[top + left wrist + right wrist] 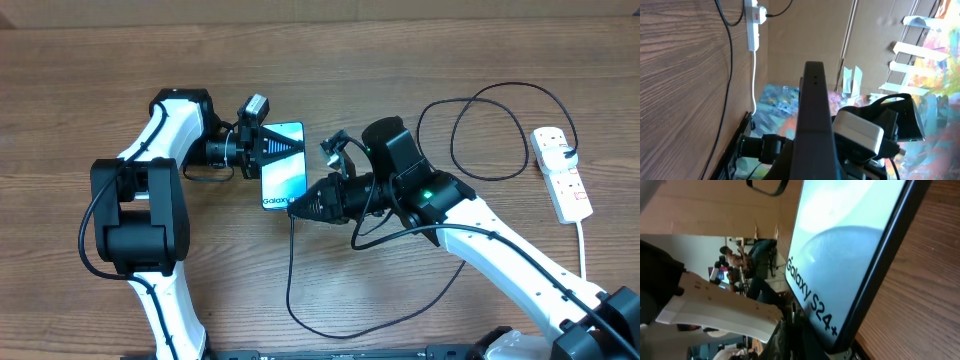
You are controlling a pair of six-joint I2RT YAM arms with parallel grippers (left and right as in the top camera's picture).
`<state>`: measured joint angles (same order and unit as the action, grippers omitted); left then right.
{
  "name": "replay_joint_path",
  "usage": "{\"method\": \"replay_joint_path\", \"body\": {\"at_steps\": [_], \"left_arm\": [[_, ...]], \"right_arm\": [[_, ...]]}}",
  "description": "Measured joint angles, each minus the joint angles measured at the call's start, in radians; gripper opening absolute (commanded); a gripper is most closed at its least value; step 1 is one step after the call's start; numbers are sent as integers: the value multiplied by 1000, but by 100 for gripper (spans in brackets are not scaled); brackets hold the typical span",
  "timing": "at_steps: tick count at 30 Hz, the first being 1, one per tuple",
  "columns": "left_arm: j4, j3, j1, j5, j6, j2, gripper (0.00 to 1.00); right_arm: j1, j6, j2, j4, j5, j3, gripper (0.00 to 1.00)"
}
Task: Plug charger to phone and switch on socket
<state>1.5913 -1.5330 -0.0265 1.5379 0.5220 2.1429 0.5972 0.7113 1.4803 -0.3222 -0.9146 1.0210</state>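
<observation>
1 slim, light-blue-screened phone (284, 182)

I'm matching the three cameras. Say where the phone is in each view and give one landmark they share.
Overhead: the phone lies at centre, screen up.
Left wrist: probably the dark edge-on slab at centre.
Right wrist: the phone fills centre and right, "Galaxy S24+" lettering showing.
Shared landmark: the wood-grain table.
</observation>
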Motion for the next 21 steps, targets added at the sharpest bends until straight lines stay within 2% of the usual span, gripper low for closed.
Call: {"method": "replay_joint_path", "body": {"at_steps": [10, 21], "left_arm": [[-20, 0, 0, 0, 0, 0, 4], [-25, 0, 0, 1, -53, 0, 4]], "right_arm": [[1, -215, 0, -100, -111, 0, 4], [19, -312, 0, -100, -112, 0, 4]]}}
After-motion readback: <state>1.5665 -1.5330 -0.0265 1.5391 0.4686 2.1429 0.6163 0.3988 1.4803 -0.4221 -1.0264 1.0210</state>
